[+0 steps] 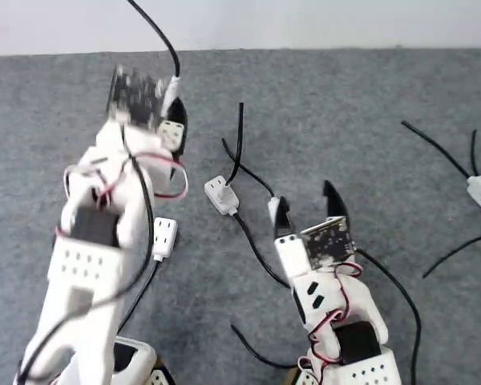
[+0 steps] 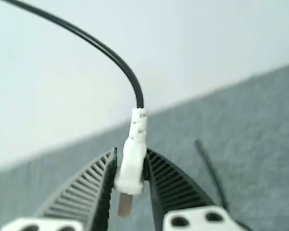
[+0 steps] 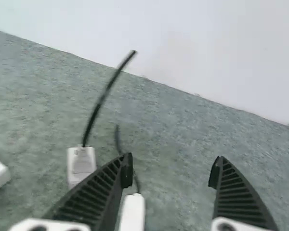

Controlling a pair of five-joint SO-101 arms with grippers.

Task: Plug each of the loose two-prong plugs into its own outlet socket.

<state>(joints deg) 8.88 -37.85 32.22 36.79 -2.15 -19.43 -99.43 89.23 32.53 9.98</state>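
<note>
The table (image 1: 369,88) is covered by a grey, felt-like surface with a fine mottled texture. Along its far edge a plain pale wall (image 1: 305,24) is seen, met in a straight line. Everything is lit evenly, and only faint shadows are cast.

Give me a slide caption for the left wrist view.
Left hand clamped on a white plug, its black cord arcing up against the white wall.
</note>
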